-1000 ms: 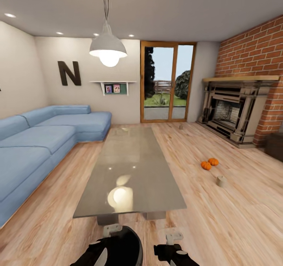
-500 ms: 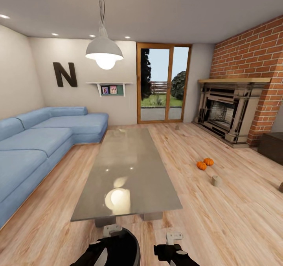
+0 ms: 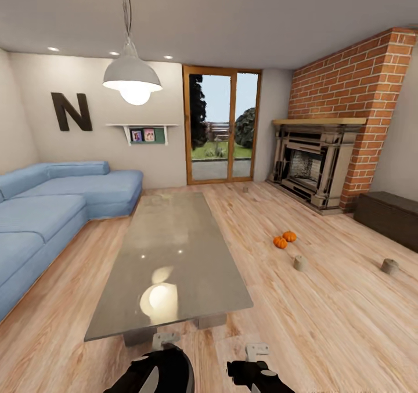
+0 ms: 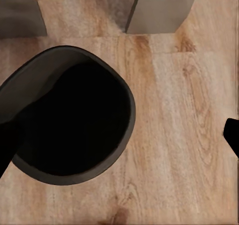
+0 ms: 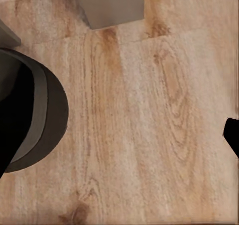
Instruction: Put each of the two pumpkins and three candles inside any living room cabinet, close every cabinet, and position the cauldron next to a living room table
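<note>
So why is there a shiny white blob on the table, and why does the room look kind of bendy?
In the head view, the blob is the hanging lamp mirrored in the glossy table; the wide lens tilts the brick wall. In the left wrist view, the cauldron is mostly black inside, so little detail shows.

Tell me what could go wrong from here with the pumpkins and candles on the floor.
The two pumpkins sit touching, so gripping one may roll the other away. The candles are spread over the floor, one near the cabinet, so the base might knock one while driving. The cauldron stands on the floor close by the table legs and could be bumped when turning.
</note>
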